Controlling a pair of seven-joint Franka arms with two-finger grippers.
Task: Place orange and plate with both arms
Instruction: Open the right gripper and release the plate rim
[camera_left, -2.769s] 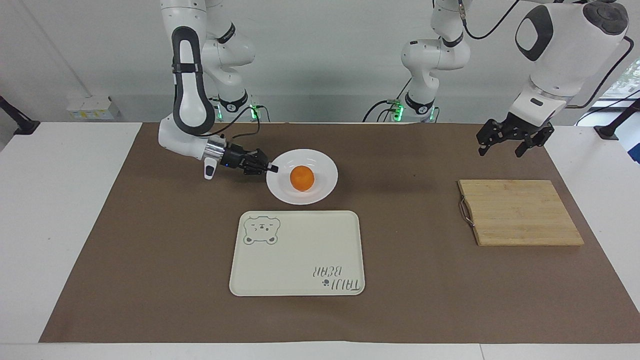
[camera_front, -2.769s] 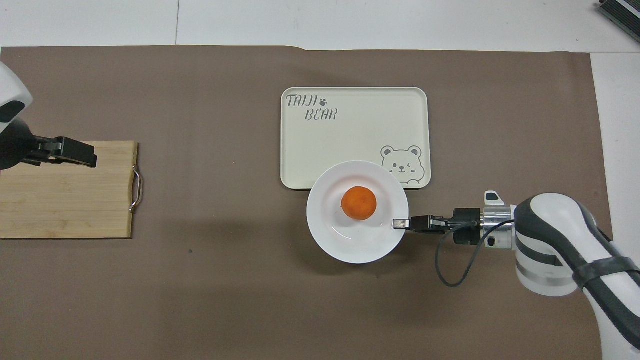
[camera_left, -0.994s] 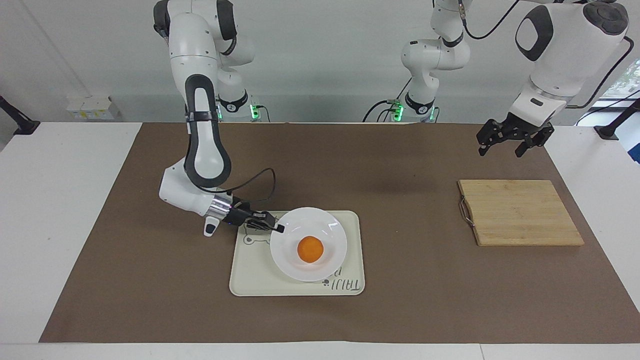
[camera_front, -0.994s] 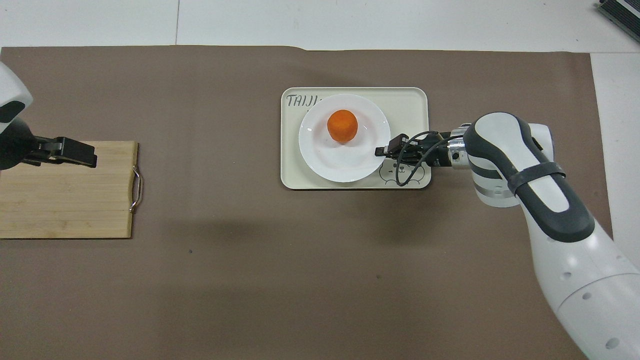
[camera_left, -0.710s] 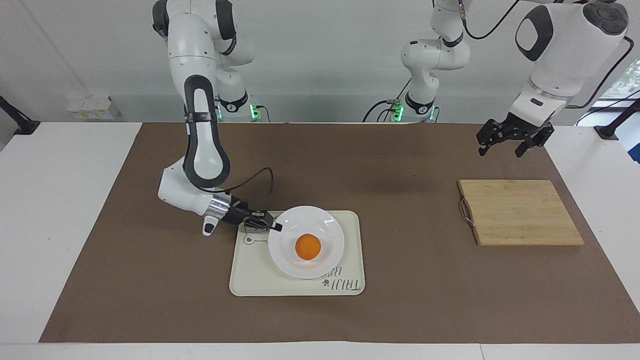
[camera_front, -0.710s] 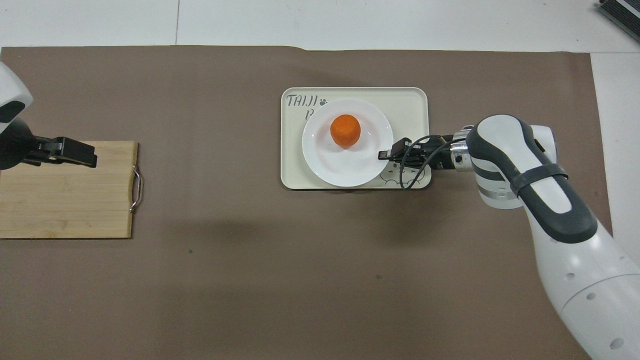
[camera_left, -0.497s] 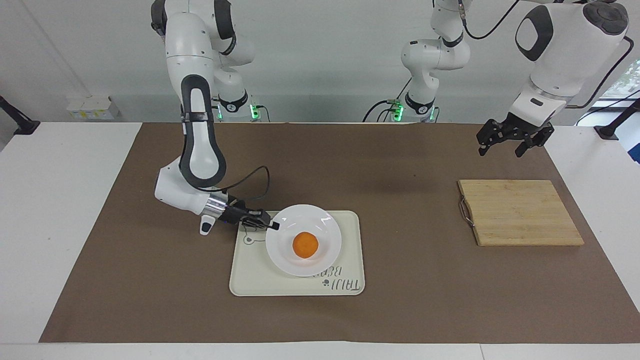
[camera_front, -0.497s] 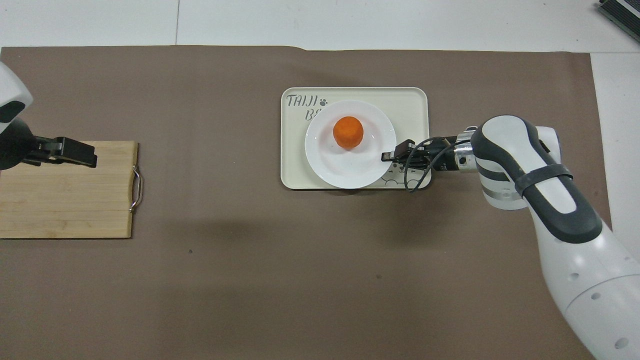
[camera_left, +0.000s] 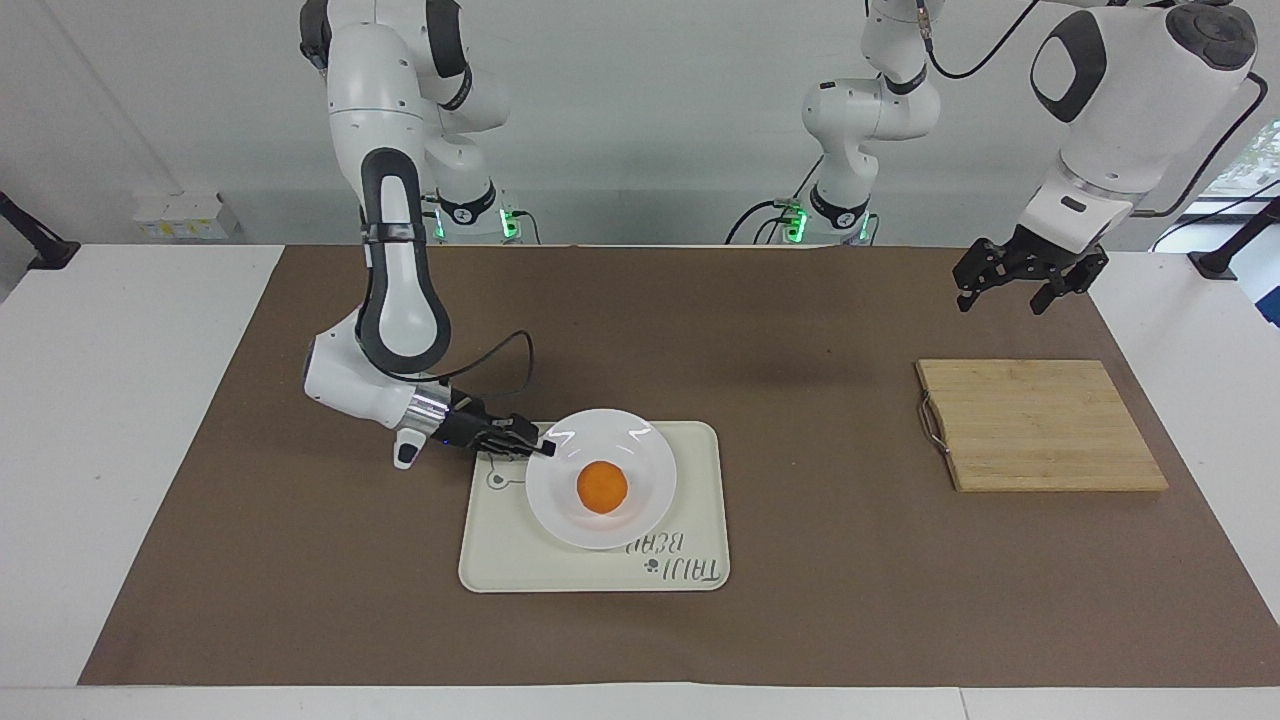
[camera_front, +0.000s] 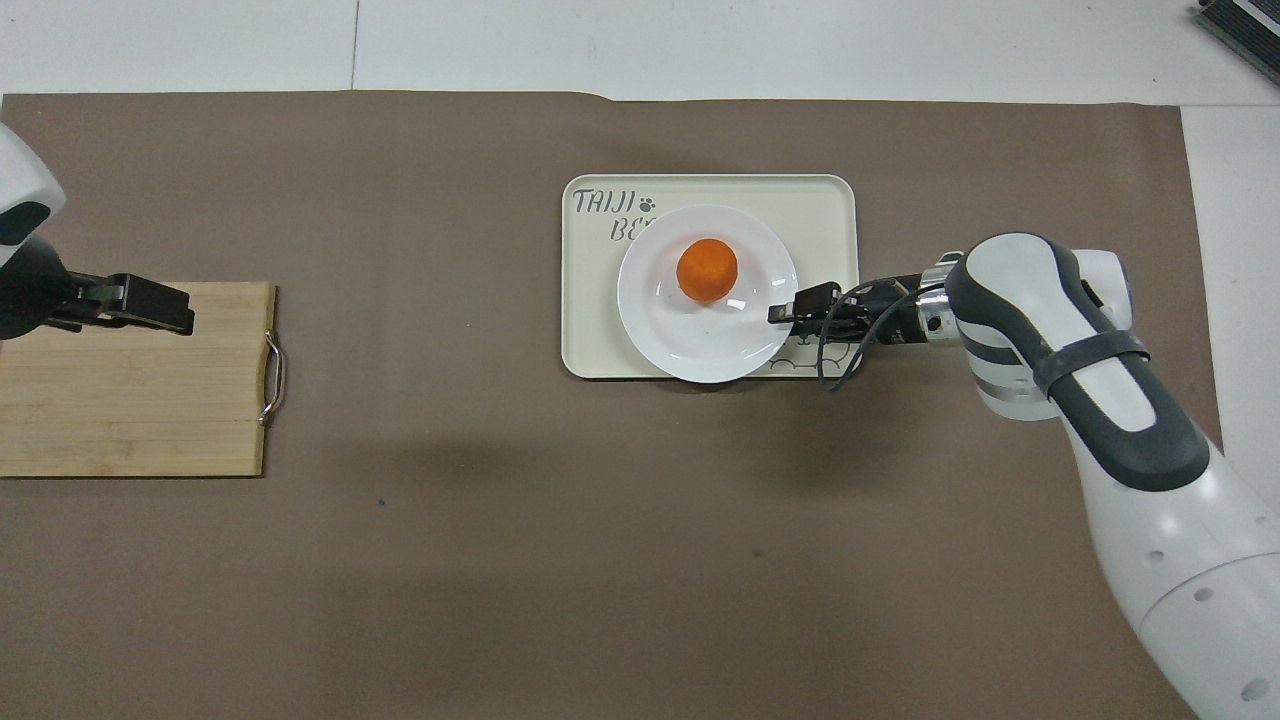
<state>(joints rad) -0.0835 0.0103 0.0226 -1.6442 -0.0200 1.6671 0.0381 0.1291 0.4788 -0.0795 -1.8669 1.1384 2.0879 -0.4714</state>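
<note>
Facing view: the plate sits level over the tray, the orange in its middle. The right pincer is letting go of the plate's rim at the tray's bear end. The left pincer waits, spread, above the desk, beside the cutting board.

Overhead view: the round plate covers mid-tray; the right pincer lies lengthwise along the tray.

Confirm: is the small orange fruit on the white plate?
Yes. The small orange fruit sits in the round white plate, over the cream tray.
</note>
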